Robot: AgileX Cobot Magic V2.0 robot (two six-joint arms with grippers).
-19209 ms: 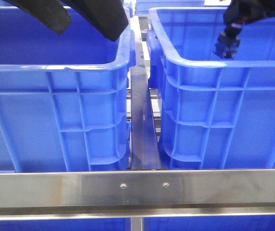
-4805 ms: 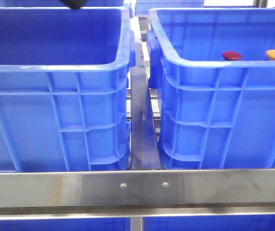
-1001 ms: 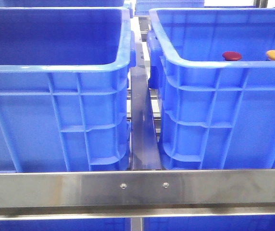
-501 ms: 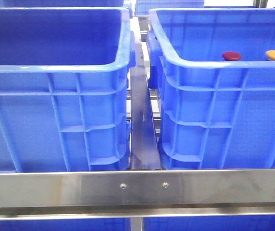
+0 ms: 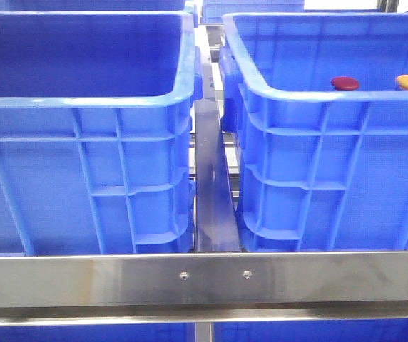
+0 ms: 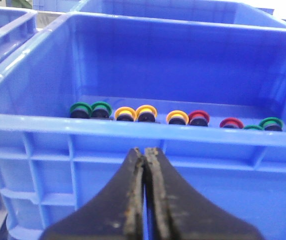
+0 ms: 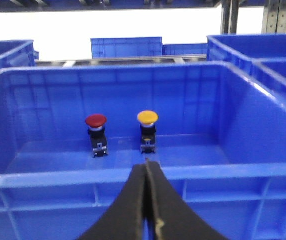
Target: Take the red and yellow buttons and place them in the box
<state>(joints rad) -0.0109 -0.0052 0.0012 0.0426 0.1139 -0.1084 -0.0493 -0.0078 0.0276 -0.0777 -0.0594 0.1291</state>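
we see the red button (image 7: 96, 121) and the yellow button (image 7: 147, 118) standing upright on their dark bases on the floor of the box (image 5: 318, 96), the crate toward the right edge of the worktop. they stand side by side and apart, red nearer the middle of the worktop, yellow nearer the right edge.

our right gripper (image 7: 146, 200) has its fingers pressed together and holds nothing; it hangs outside the box's near wall, and the yellow button lies almost straight ahead of it. our left gripper (image 6: 145, 195) is also closed and empty, facing the twin crate (image 6: 133, 135) with its row of mixed buttons (image 6: 148, 114). we judge that both buttons are already in place.
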